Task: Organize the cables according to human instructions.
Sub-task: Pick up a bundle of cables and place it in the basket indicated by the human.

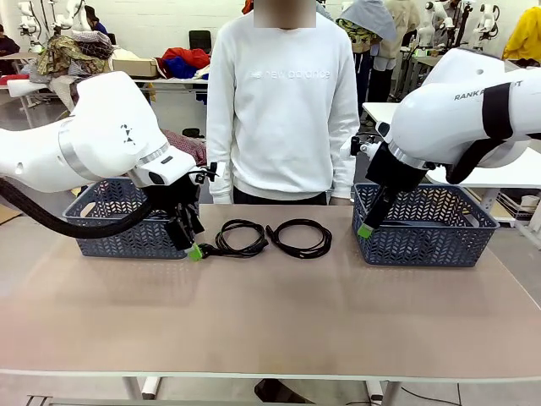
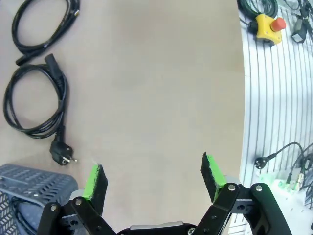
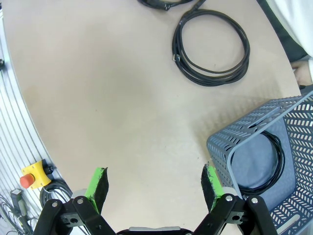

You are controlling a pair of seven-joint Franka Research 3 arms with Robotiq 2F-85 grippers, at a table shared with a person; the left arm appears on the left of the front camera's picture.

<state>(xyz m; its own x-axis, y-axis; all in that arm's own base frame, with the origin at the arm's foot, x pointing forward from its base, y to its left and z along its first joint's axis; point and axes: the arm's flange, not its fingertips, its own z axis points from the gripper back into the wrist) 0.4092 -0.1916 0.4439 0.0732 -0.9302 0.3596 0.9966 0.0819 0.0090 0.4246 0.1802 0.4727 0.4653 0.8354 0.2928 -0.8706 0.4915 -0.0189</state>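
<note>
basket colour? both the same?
Yes, both blue-grey with a perforated lattice wall: left basket, right basket. Front view shows them best.

The left arm (image 1: 101, 135) and the right arm (image 1: 456, 110) lean in, wrists bent downward. The left gripper (image 2: 151, 166) has its jaws wide apart, empty; the right gripper (image 3: 154, 170) too

The person's white sweatshirt (image 1: 283, 110) has pale lettering across the chest, barely darker than the cloth, that reads "new balance" in lowercase. On the white shell of the right arm (image 1: 456, 110), near the picture's right edge, dark capitals read "RANK". A black strap then crosses the line of print, and past it the letters "OT" show. The white shell of the left arm (image 1: 97, 139) has a small black mark, too small to read.
</note>
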